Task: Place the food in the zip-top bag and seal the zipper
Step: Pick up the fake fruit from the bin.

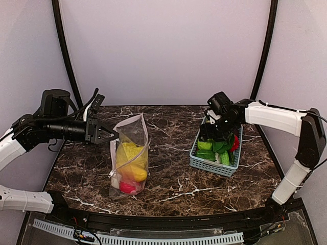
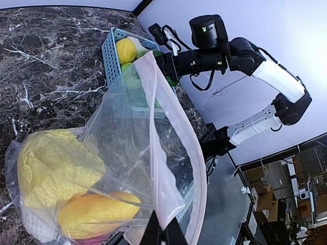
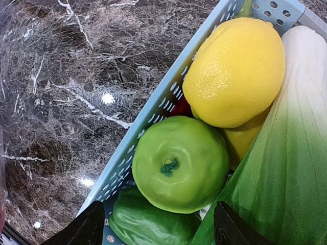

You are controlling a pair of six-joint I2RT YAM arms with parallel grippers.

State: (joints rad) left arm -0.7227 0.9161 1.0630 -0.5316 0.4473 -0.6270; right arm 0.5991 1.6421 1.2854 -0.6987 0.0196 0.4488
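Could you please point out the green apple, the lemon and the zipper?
green apple (image 3: 183,162), right wrist view, skin beside the stem.
lemon (image 3: 235,71), right wrist view, middle of the rind.
zipper (image 2: 159,173), left wrist view, midway along the pink strip.

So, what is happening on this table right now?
The left gripper is shut on the mouth edge of the zip-top bag, holding it upright. A napa cabbage and an orange-yellow pepper are already inside. The right gripper hangs open over the blue basket, just above the green apple and the lemon, gripping nothing.
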